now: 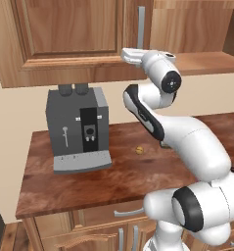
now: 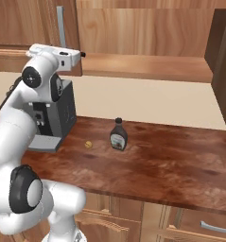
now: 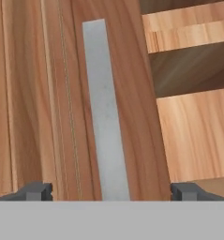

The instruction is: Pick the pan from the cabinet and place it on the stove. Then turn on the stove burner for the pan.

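Looking along my claw (image 3: 111, 191), I saw its two dark fingertips (image 3: 37, 191) spread wide at the bottom corners of the hand view, with nothing pinched between them. The grey bar handle (image 3: 105, 112) of the cabinet door (image 3: 33, 93) ran up the middle of that frame, just ahead of the gap between the tips but not touched by them. To the right of the door edge the cabinet (image 3: 193, 131) stood open, its pale wooden back and shelf showing in the upper right.

In the left base view my arm (image 1: 187, 142) rose from the lower right, and my hand reached up toward the handle near the top centre. Below it on the desk (image 1: 118, 176) stood a grey coffee machine (image 1: 77, 127) at the left, with a small yellowish ball (image 1: 139, 150) lying near the middle.

In the right base view a dark sauce bottle (image 2: 118, 134) stood upright at the centre of the desk, right of the ball. Above it the cabinet's wooden shelf (image 2: 147, 65) stretched across the top. I could not see the pan in any frame.
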You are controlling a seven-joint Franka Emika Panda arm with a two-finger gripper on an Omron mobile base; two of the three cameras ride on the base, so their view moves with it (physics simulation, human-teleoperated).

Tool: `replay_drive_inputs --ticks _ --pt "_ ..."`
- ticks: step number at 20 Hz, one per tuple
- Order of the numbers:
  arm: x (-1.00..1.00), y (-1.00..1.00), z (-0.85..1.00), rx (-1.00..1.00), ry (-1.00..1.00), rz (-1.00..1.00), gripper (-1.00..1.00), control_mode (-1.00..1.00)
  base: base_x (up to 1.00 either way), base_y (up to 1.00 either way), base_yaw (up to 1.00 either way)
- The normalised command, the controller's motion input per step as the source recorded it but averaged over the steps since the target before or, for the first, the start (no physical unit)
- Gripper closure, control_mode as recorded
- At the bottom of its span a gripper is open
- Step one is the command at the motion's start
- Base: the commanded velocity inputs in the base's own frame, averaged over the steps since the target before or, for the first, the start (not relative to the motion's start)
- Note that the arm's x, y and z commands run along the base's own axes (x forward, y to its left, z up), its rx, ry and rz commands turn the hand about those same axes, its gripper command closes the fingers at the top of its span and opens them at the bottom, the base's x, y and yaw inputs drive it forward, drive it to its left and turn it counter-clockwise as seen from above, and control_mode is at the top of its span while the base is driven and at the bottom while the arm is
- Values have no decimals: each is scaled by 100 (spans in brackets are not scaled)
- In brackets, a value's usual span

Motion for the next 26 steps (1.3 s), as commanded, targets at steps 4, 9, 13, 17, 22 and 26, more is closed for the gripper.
replay_drive_inputs --ticks 4,9,13,17,22,26 --pt "33 9 -1 0 -1 0 -100 -100 0 0 0" --pt "43 14 -3 0 0 0 -100 -100 0 0 0" --pt "51 4 -4 0 0 2 -100 -100 0 0 0" --pt "54 5 -8 0 0 2 -100 -100 0 0 0" --pt "53 10 -9 0 0 2 100 -100 0 0 0" --pt "28 10 -3 0 3 0 100 -100 0 0 0"
